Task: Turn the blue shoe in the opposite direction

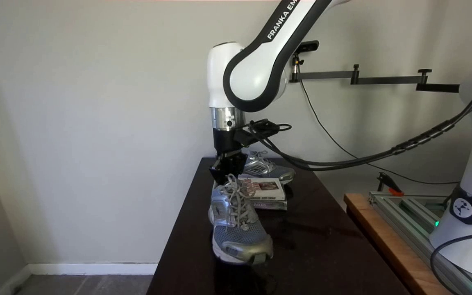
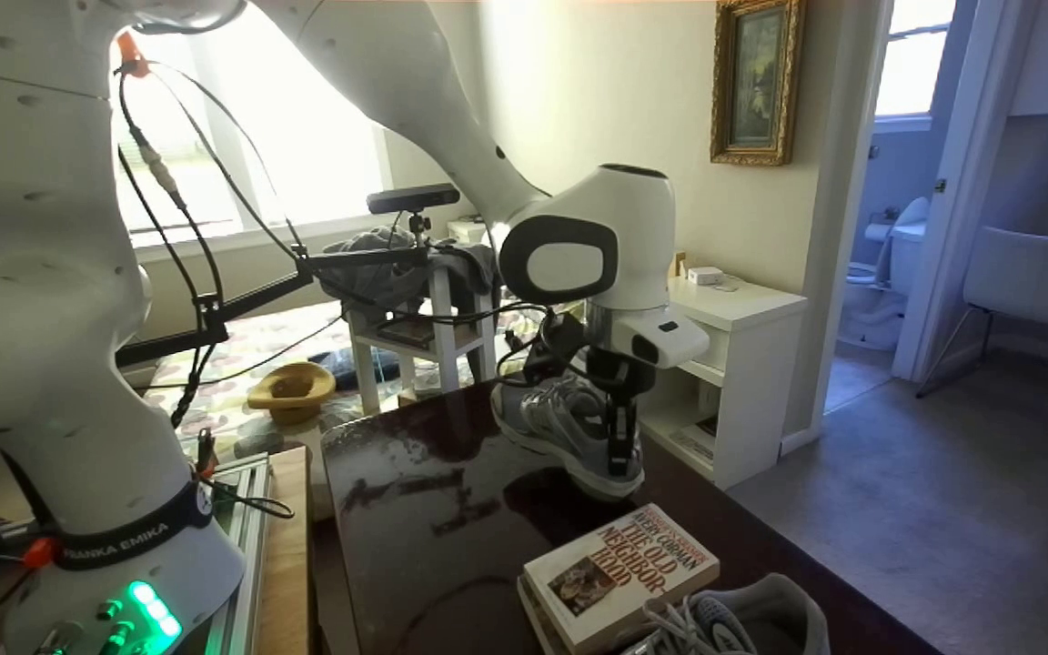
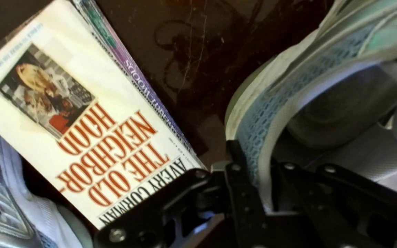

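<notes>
The blue shoe is grey-silver with blue mesh and pale laces. It is at one end of the dark table, toe toward that end; it also shows in both exterior views and in the wrist view. My gripper is shut on its heel wall, one finger outside on the blue mesh and one inside the opening. The gripper also shows in both exterior views. The shoe looks slightly raised above the table, but contact is hard to tell. The inner finger is mostly hidden.
A stack of paperback books lies close beside the heel, also in both exterior views. The near-identical mate shoe stands beyond the books, cut off in an exterior view. A camera bar is mounted beside the table.
</notes>
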